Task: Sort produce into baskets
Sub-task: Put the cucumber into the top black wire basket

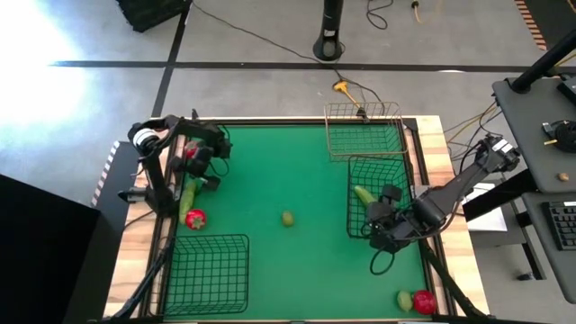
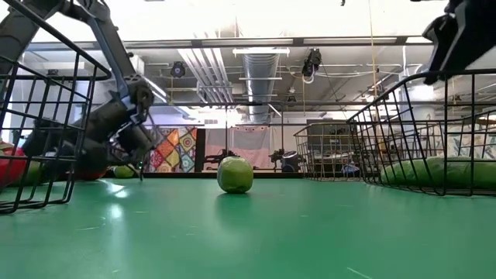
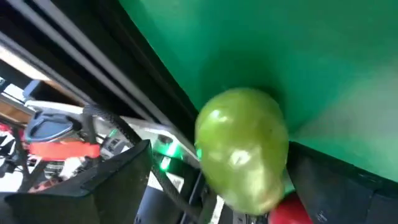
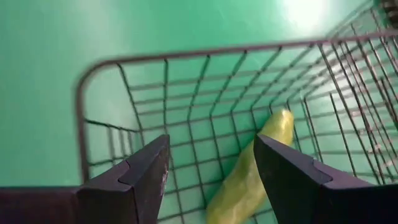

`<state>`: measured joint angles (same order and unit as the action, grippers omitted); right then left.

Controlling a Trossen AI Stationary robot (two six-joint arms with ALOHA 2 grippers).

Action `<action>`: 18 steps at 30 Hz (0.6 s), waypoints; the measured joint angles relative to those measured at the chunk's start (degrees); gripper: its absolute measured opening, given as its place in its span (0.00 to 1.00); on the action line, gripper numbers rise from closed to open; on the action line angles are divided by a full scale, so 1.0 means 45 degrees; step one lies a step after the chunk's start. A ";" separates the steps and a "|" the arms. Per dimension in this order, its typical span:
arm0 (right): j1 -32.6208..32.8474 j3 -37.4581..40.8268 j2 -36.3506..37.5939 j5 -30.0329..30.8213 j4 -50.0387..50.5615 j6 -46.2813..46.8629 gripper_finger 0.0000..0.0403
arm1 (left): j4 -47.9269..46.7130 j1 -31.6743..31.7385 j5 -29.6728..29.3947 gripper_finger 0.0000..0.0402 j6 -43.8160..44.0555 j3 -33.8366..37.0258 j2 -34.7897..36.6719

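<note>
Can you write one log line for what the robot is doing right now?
left tool: near table's left edge, by green piece | right tool: open, over black basket holding cucumber | round green piece: mid-table, loose

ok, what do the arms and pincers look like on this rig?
Both arms are dark, jointed links. The left arm carries a white ring at one joint; the right arm is mostly black with a cable looping beneath it. The right pincer has two flat, dark, squared fingers.

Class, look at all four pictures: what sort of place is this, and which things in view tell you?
Probably a robotics lab or workshop: exposed ceiling ducts, cables trailing across a concrete floor, and a desk with a keyboard beside the green table.
</note>
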<state>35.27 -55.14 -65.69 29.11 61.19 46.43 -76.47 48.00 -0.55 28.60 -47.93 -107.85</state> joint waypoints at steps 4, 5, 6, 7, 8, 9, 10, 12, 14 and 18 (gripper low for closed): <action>0.0000 -0.0562 0.0005 0.0084 0.0044 -0.0490 0.56 | 0.0607 0.0047 0.0167 0.84 -0.0489 0.0481 0.0045; 0.0000 -0.0708 0.0005 0.0326 0.0039 -0.0651 0.56 | 0.0713 0.0029 0.0266 0.83 -0.0556 0.0571 0.0059; 0.0000 -0.0844 0.0005 0.0633 0.0052 -0.0832 0.56 | 0.0796 0.0011 0.0279 0.82 -0.0562 0.0637 0.0063; 0.0000 -0.0991 0.0005 0.0986 0.0055 -0.0920 0.56 | 0.0841 0.0011 0.0240 0.80 -0.0533 0.0668 0.0063; 0.0000 -0.1123 0.0005 0.1323 0.0048 -0.1077 0.56 | 0.0855 0.0016 0.0174 0.78 -0.0475 0.0677 0.0068; 0.0000 -0.1246 0.0005 0.1617 0.0046 -0.1250 0.56 | 0.0834 0.0012 0.0075 0.76 -0.0404 0.0678 0.0058; 0.0000 -0.1344 0.0005 0.1853 0.0052 -0.1429 0.56 | 0.0780 0.0000 0.0009 0.73 -0.0335 0.0671 0.0058; -0.0001 -0.1478 0.0005 0.2169 0.0053 -0.1740 0.56 | 0.0684 -0.0153 0.0001 0.66 -0.0296 0.0636 0.0108; -0.0005 -0.1527 0.0005 0.2423 0.0063 -0.2023 0.56 | 0.0643 -0.0435 -0.0037 0.58 -0.0372 0.0561 0.0315; -0.0005 -0.1572 0.0005 0.2874 0.0058 -0.2426 0.56 | 0.1079 -0.0822 0.0072 0.45 -0.0460 0.0440 0.0909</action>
<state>35.24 -62.22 -65.67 42.04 61.45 35.51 -71.62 44.30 -0.23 26.53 -45.95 -103.76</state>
